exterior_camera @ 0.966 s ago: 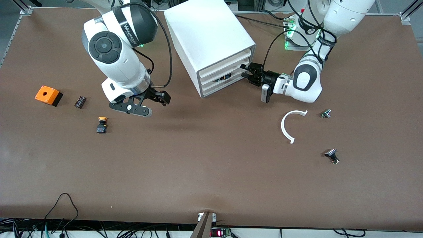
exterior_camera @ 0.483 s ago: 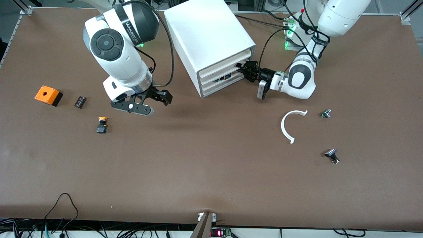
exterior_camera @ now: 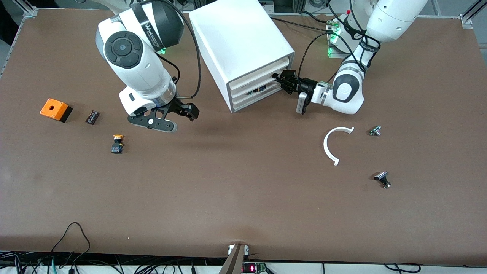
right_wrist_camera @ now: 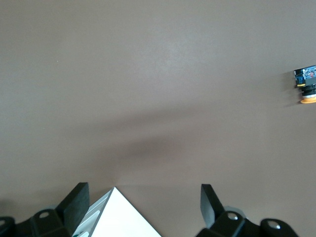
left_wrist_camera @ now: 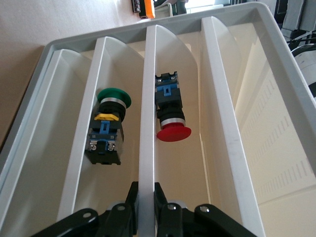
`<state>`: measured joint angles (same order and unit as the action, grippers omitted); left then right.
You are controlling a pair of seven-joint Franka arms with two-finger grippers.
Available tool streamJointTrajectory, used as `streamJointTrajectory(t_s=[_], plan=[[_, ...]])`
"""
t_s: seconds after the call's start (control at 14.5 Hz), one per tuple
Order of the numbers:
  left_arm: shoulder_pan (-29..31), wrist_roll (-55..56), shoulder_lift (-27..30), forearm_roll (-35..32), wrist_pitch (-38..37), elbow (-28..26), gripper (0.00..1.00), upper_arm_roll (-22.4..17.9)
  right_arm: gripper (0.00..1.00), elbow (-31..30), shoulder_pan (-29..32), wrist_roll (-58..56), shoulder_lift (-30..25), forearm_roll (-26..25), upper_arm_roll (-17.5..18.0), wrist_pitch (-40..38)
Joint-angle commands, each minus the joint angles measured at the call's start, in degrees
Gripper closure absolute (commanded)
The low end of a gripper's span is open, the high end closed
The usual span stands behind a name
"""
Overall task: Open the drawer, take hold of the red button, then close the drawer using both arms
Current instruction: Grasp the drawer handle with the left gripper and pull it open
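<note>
White drawer (exterior_camera: 262, 89) front now pinched by the closed left gripper (exterior_camera: 286, 80); pulling can begin. Right gripper (exterior_camera: 171, 118) waits, jaws apart, over the bench (exterior_camera: 243, 190).

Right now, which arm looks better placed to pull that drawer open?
The left: its gripper is shut on a divider of the drawer, with the red button inside. The right gripper hangs open over bare table.

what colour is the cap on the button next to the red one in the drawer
Green, clearest in the left wrist view, one compartment over from the red-capped button.
</note>
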<state>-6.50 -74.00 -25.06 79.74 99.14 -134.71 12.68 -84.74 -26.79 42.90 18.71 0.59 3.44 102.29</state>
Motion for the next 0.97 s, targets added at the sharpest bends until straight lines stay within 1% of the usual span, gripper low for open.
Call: streamJointTrajectory(t_s=[0.0,0.34,0.41,0.55,0.62,0.9], plan=[[1.7,0.5,-0.6,0.9,2.2,0.8,1.00,-0.5,0.00,3.3,-2.4,3.1,1.8,0.3,-0.5,-1.0],[2.5,8.5,-0.6,0.4,2.2,5.8,1.00,-0.9,0.00,5.2,-3.8,6.9,2.7,0.3,-0.5,-0.8],[2.7,10.6,-0.8,-0.1,2.2,7.1,1.00,-1.0,0.00,6.4,-4.6,8.9,3.6,0.3,-0.5,-0.8],[4.0,14.7,-2.1,-5.4,2.2,11.2,1.00,-1.5,0.00,10.0,-6.5,15.0,6.1,0.2,-0.5,-1.1],[5.3,15.6,-2.5,-7.0,2.2,12.4,1.00,-1.4,0.00,11.8,-7.5,17.5,7.3,0.1,-0.6,-1.2],[7.1,15.7,-5.7,-8.2,2.2,16.5,1.00,-1.7,0.00,18.7,-9.9,28.0,12.5,0.0,-0.6,-1.0]])
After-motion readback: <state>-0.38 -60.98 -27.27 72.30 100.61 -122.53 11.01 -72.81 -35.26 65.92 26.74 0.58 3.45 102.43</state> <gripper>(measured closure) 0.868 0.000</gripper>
